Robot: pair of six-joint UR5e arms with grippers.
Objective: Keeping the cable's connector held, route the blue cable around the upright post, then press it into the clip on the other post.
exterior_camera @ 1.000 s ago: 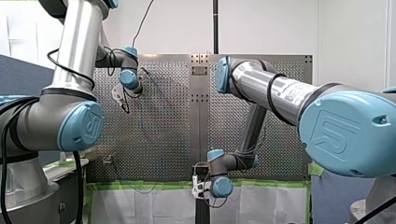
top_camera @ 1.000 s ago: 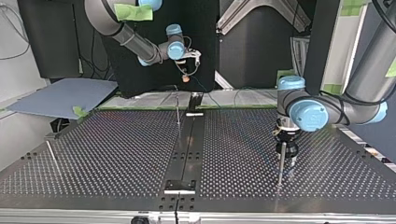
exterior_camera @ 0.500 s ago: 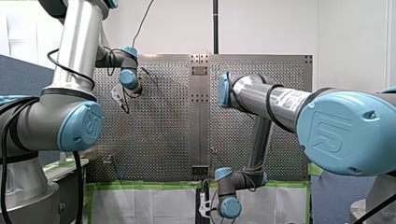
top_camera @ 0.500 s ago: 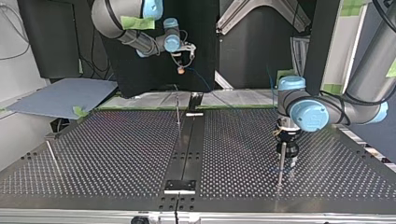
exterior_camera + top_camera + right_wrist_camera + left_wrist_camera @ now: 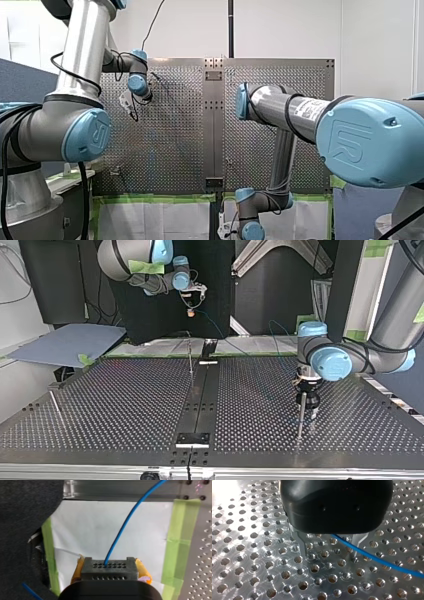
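Perforated metal forms the counter (image 5: 100,405), with a grey metal rail (image 5: 200,400) down its middle. Only the left wrist view shows my left gripper (image 5: 329,547) from close: its metal fingers (image 5: 298,542) are spread just above the holes. The blue cable (image 5: 372,556) runs between them, nearer to one finger. It seems to lie loose there, though the black body hides part of it.

The top view adds that this gripper stands well to the side of the rail, just beside a thin upright post (image 5: 300,415). A second thin post (image 5: 191,360) stands just beside the rail.

My right gripper (image 5: 110,563) hangs in the air beyond the rail's end, past the counter's edge. In the right wrist view its yellow pads (image 5: 143,571) are pressed on the dark connector (image 5: 109,572), and the cable comes out of it. A white sheet (image 5: 100,530) and green tape (image 5: 180,542) lie beyond.

The front view shows a stylised UR mark on the blue joint cap (image 5: 357,145). The label (image 5: 312,106) on my right arm is too small to read. On both sides of the rail the perforated surface stretches wide.
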